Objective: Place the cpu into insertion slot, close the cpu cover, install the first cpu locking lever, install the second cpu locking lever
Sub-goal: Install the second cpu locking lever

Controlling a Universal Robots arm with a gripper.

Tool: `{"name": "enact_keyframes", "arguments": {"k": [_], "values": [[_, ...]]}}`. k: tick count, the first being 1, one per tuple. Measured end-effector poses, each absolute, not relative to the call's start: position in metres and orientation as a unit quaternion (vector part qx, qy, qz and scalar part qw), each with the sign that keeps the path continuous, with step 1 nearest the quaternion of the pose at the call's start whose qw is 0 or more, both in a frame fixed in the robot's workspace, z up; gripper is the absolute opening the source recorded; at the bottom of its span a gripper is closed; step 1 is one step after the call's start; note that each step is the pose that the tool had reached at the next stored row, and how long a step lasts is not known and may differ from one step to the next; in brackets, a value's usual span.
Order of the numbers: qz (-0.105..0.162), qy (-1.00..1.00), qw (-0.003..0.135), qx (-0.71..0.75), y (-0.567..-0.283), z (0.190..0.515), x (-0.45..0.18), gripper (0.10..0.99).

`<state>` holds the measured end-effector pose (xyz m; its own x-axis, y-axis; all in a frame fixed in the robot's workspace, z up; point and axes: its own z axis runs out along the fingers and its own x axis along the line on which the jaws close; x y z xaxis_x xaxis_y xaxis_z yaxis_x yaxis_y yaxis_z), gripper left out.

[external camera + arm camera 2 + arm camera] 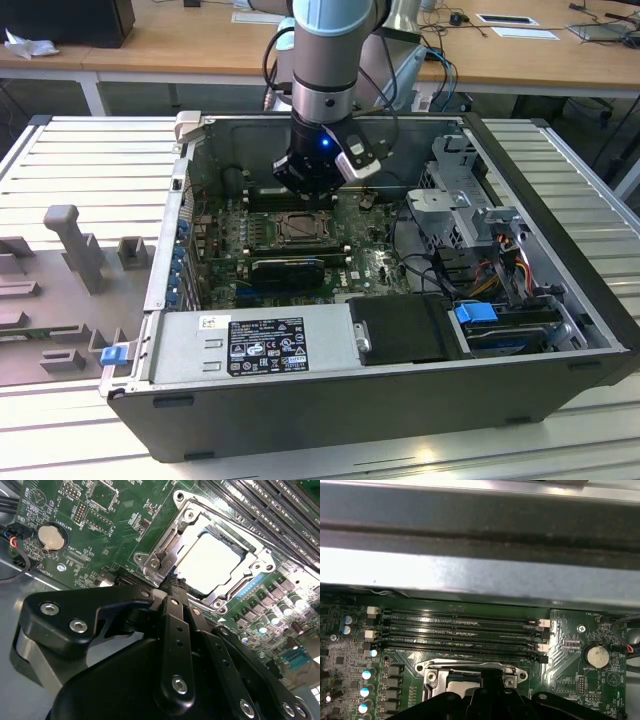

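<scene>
Exterior view: reaching straight down into the open tower case [545,190], lying on its side on a slatted metal bench [90,150], with the gripper [310,185] hanging just above the insertion slot [300,229] near the middle of the green motherboard [370,265]. Keeping the case wall off and the board facing up, evidently to give the arm a clear vertical path to the socket.

Second wrist view: showing the cpu [210,562] already sitting flat in the slot, its pale metal face looking out through the open centre of the cpu cover [167,540]. Appearing to lie down over the chip's edges, holding it against the contacts, though leaving the latching hard to judge from here. Pointing the gripper [172,582] at the socket corner nearest the camera, fingers drawn tight together with no gap and nothing pinched between them, seemingly for prodding or pressing rather than for carrying. Hovering close to the frame's edge; not allowing a firm call on actual contact.

First wrist view: looking along the closed gripper [490,685] toward the long black memory slots [465,630] just beyond the socket, with the coin cell battery [596,655] lying off to one side, well apart from the work.
</scene>
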<state>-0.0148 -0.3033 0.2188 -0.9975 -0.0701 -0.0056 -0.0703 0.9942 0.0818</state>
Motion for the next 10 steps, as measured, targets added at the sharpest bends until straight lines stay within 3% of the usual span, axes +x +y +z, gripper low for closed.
{"name": "enact_keyframes", "arguments": {"k": [10], "values": [[0.041, 0.999, 0.001, -0.035, -0.304, 0.245, -0.015, 0.106]]}}
